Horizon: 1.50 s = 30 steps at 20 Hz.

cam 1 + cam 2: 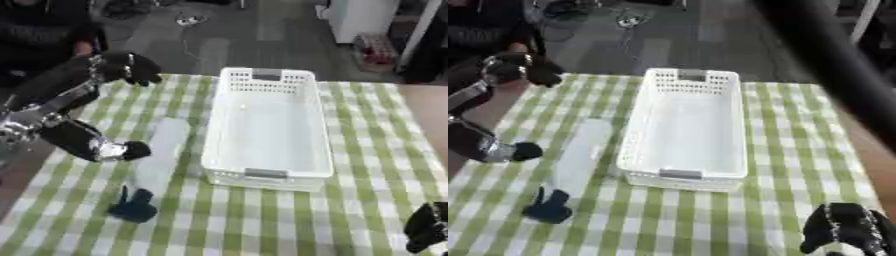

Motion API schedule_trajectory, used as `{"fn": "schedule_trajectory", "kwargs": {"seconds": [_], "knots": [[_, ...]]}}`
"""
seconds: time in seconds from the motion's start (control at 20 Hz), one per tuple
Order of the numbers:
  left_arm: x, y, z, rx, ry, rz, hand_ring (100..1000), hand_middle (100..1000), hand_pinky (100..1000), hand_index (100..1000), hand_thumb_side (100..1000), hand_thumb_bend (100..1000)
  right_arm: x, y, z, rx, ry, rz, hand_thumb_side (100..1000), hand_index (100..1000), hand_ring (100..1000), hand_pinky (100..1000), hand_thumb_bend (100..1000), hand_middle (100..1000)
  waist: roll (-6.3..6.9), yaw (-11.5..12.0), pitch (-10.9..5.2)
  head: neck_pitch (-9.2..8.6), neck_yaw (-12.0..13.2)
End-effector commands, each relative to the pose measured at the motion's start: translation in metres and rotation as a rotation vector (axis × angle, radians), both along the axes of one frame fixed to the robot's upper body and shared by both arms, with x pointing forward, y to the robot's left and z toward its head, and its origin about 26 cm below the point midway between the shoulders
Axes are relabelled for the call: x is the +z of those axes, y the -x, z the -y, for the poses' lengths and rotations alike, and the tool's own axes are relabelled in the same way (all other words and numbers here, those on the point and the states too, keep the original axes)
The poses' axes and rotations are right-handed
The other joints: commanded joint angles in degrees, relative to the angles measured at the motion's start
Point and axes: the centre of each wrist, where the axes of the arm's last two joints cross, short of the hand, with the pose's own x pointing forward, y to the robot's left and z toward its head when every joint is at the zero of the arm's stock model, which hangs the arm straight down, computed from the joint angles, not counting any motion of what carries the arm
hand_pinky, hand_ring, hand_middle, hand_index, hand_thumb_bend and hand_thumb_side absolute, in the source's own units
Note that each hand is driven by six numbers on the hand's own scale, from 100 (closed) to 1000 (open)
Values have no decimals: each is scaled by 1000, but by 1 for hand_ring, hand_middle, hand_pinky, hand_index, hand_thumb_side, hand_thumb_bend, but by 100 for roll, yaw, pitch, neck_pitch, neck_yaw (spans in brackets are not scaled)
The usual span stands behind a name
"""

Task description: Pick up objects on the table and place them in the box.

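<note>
My left hand (131, 67) is black, raised over the far-left corner of the table, fingers held open, nothing in it; forearm runs down-left from it with silver joints showing. A second dark rounded part of the left arm (94, 144) hangs lower, well above the cloth at the left edge; can't tell which piece of the arm that is.

My right hand (846, 230) sits at the lower-right corner, black, fingers bent inward, empty; it is held up in the air near the table's front edge, well apart from everything else.

Nearest thing to the left arm: a long pale see-through spray bottle (162, 150) lying on the cloth, running front to back just beside the box's left wall; material unclear. At its near end, its small dark blue spray head.

White plastic rectangular basket-style box (267, 174) stands mid-table, long axis front to back, perforated walls, grey handle patches on both short ends; inside looks bare white.

All on a green-and-white checked tablecloth (350, 220); brown table edge shows at right. A thick dark out-of-focus bar (833, 65) crosses the right eye view's upper right.
</note>
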Motion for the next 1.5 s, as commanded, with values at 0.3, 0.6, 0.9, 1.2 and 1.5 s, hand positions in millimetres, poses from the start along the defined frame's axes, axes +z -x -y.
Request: {"fn": "schedule_trajectory", "kwargs": {"seconds": [0.3,0.6,0.9,1.2,1.5], "knots": [[35,-9,-6,-63,-441,122,786,814,770,785,675,615,6,0,3,67,74,34,1000,541,473,272,100,441,56,-58,-66,20,139],[47,-12,-2,-113,-645,173,823,817,787,770,617,659,7,0,3,74,78,33,1000,541,473,272,100,441,89,-107,-80,60,217],[51,-15,3,-171,-751,186,844,820,800,763,568,690,9,-1,4,82,78,34,1000,541,473,272,100,441,113,-156,-93,23,235],[53,-18,13,-251,-817,191,855,829,798,775,562,709,11,-3,5,93,79,35,1000,541,473,273,100,441,133,-220,-103,-64,309],[53,-25,15,-304,-835,180,874,849,803,811,575,772,14,-5,5,104,77,39,1000,541,473,273,100,441,155,-280,-103,-93,342]]}}
